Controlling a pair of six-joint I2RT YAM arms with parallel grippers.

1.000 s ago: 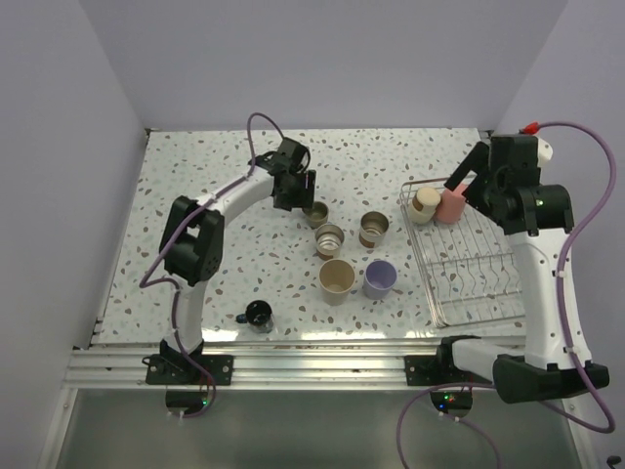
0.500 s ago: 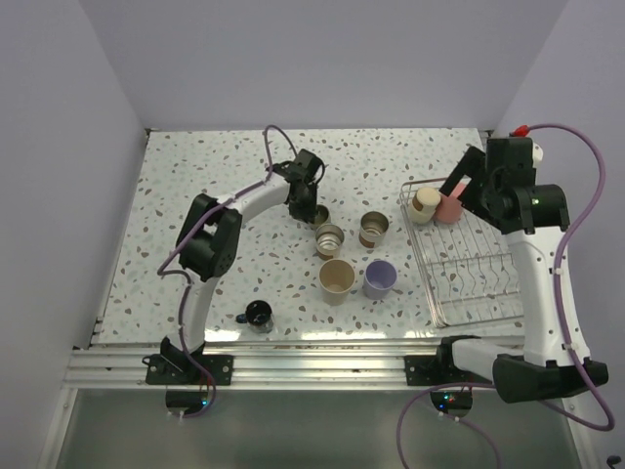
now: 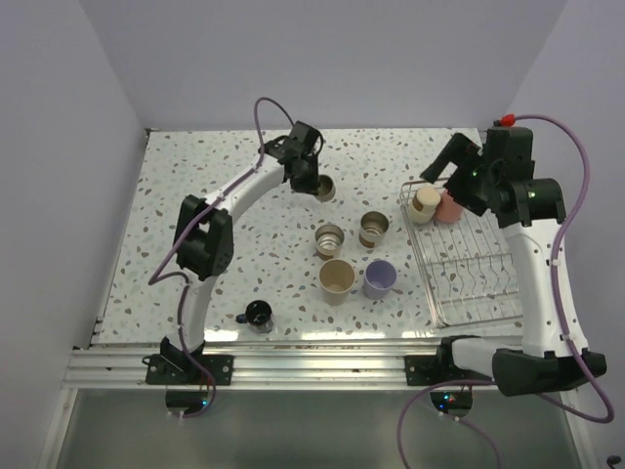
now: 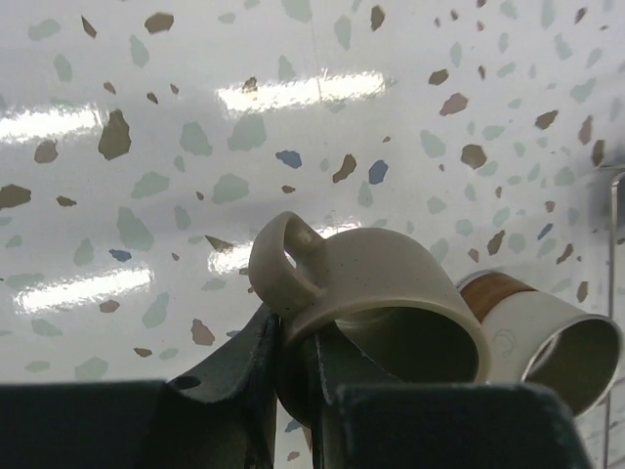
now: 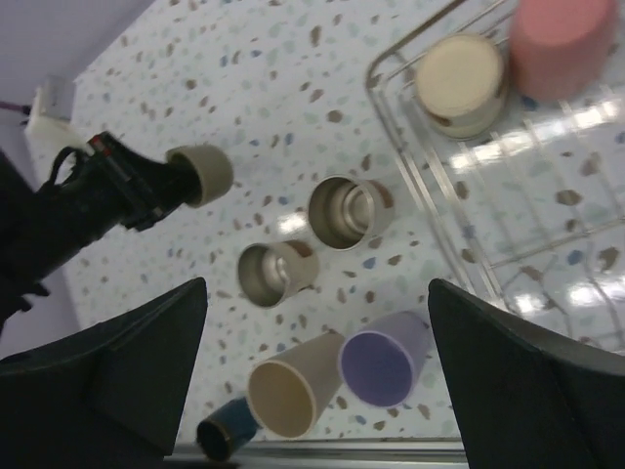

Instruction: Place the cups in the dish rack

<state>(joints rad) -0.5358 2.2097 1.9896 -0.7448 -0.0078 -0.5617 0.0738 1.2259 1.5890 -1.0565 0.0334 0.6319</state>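
far left, near the front edge, a dark blue cup (image 3: pixel 258 315) is sitting upright on the speckled table (image 3: pixel 195 195), well apart from the other cups. the left gripper (image 3: pixel 311 176) is reaching over the far middle of the table with its fingers nearly closed, pinching a beige mug (image 3: pixel 324 188) by the wall right beside its handle. in the left wrist view the mug is tipping on its side, handle up, mouth facing the bottom of the view, hanging clear of the table.

nearer the middle, 4 cups are standing upright in a loose group: a steel cup (image 3: pixel 330 237), a tan cup (image 3: pixel 337 277) in front of it, a banded steel cup (image 3: pixel 374 230) just right of the first, and a lavender cup (image 3: pixel 380 278) just beside the tan one. none of the 4 is touching a gripper.

on the right the dish rack (image 3: pixel 469 293) is lying flat on the table. 2 cups are sitting in its far left corner, both bottom up: a cream cup (image 3: pixel 425 203) and a pink cup (image 3: pixel 449 205), touching or nearly touching each other. the rest of the rack is showing bare wire.

the right gripper (image 3: pixel 444 164) is hovering above the rack's far corner with its fingers spread fully wide, holding nothing.
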